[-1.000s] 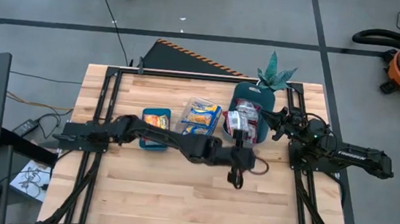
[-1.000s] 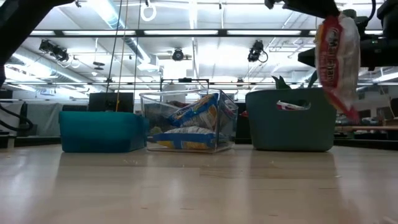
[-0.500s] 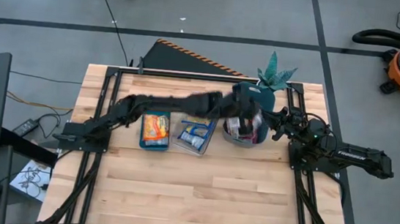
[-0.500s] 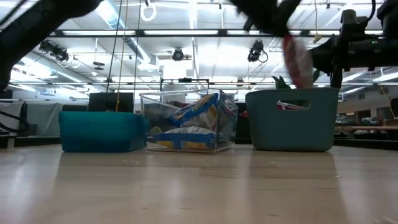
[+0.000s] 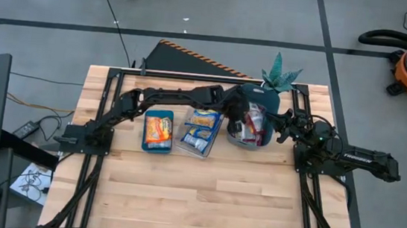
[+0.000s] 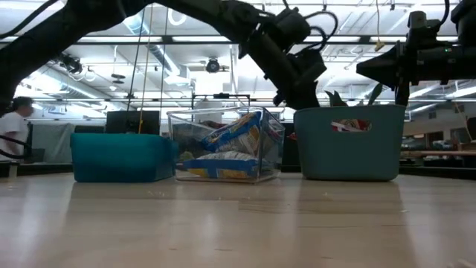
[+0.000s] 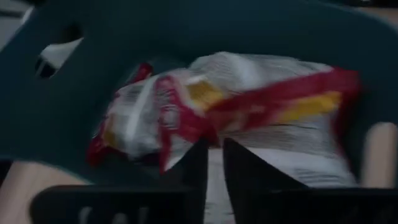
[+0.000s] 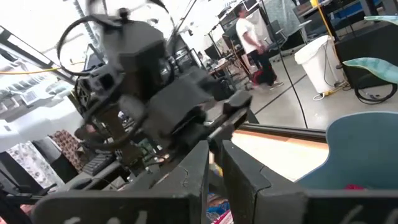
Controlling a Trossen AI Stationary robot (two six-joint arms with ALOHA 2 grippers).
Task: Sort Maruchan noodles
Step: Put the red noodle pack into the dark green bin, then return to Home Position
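My left gripper (image 5: 239, 116) reaches across the table into the dark teal bin (image 5: 259, 97) at the far right. In the left wrist view a red-and-white noodle packet (image 7: 236, 106) fills the bin right in front of that gripper (image 7: 214, 144). I cannot tell whether the gripper touches it. Red packets (image 5: 252, 126) lie in that bin. An orange packet (image 5: 159, 128) lies in the light teal bin (image 5: 148, 116). Yellow and blue packets (image 5: 203, 121) lie in the clear container (image 5: 188, 144). My right gripper (image 5: 279, 125) waits shut beside the dark bin's right wall.
The three containers stand in a row across the table's far half: light teal bin (image 6: 123, 158), clear container (image 6: 227, 145), dark teal bin (image 6: 348, 143). A teal plant (image 5: 278, 75) stands behind the dark bin. Bare wood (image 5: 203, 196) fills the near half. A person (image 6: 11, 126) shows in the room beyond.
My left gripper has swung from the middle of the table toward the far edge, rolled, and sunk to the dark teal bin. The red-and-white packet, which hung high and clear below it, now sits down in that bin.
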